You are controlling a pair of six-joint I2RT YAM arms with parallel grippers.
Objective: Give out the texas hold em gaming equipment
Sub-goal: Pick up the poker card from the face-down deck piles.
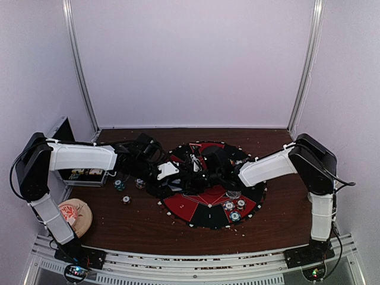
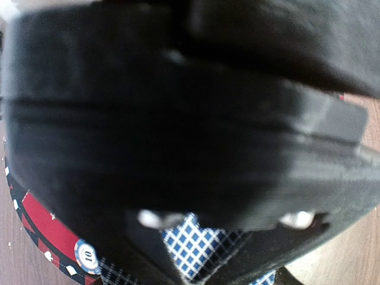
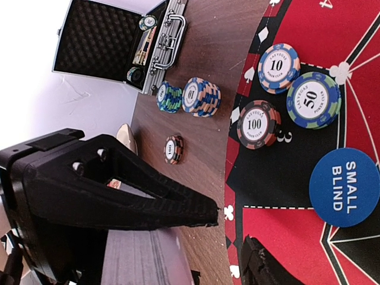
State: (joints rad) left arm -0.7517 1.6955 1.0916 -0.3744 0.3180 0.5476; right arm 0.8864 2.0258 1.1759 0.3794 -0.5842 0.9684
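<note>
My left gripper [image 1: 181, 172] reaches over the left side of the round mat [image 1: 191, 208], shut on blue-checked playing cards [image 2: 193, 246] across their width. The right arm's black body fills most of the left wrist view. My right gripper [image 3: 231, 231] meets the left one over the mat's edge [image 3: 261, 196]; it is open, with nothing between its fingers. On the mat lie a 10 chip [image 3: 277, 68], a 50 chip [image 3: 313, 100], a 100 chip [image 3: 259, 124] and a blue SMALL BLIND disc [image 3: 344, 187]. On the mat under the left gripper lies a 10 chip [image 2: 87, 256].
Two chip stacks [image 3: 169, 97] [image 3: 200, 96] and a single 100 chip [image 3: 173, 149] stand on the wood left of the mat. An open metal case [image 1: 77, 173] with chips sits at the far left. A tan round object [image 1: 74, 215] lies near the left arm's base.
</note>
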